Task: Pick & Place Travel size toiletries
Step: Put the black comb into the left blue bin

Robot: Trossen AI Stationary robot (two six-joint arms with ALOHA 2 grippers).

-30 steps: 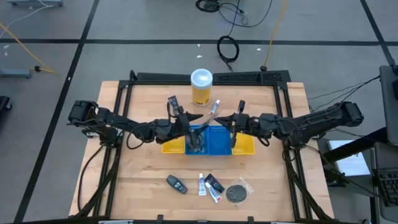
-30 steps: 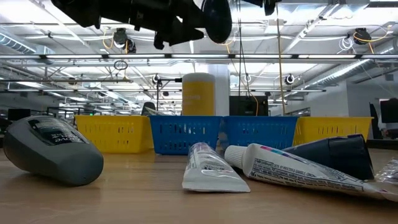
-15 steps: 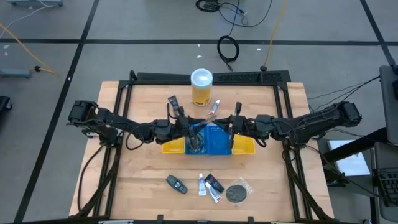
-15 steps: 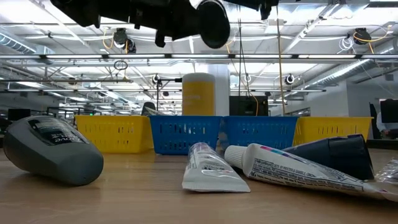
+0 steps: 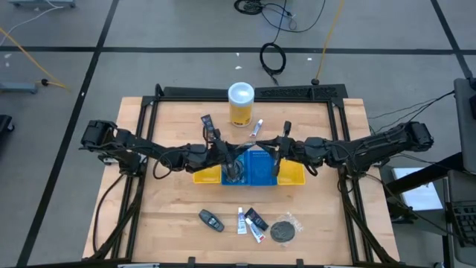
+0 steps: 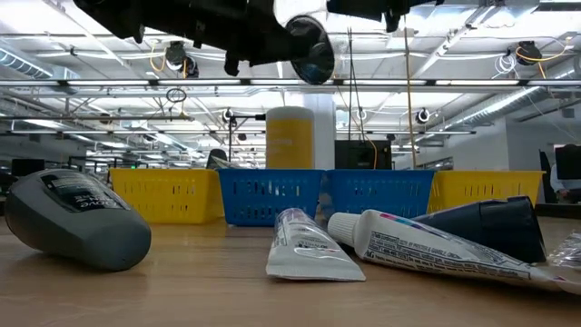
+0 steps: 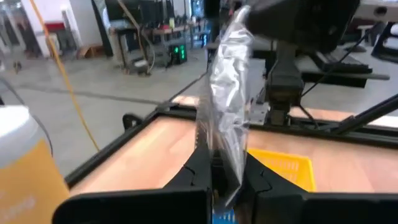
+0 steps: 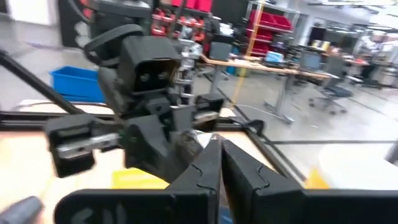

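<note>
Wood tabletop [image 5: 171, 201], crinkly clear wrap [image 7: 229, 81]

Bright, even overhead light in all views; ceiling strip lamps [image 6: 472, 54] glare across upper half of low frame. Shadows on wooden table [image 5: 171, 223] soft, short. High view sharp, slight bend twd edges. Low view: near dark oval piece [image 6: 77, 221] & white tubes [image 6: 304, 245] crisp, background softer. Both wrist frames blurry; clear wrap [image 7: 227, 93] at centre of left wrist frame glints, smeared.
</note>
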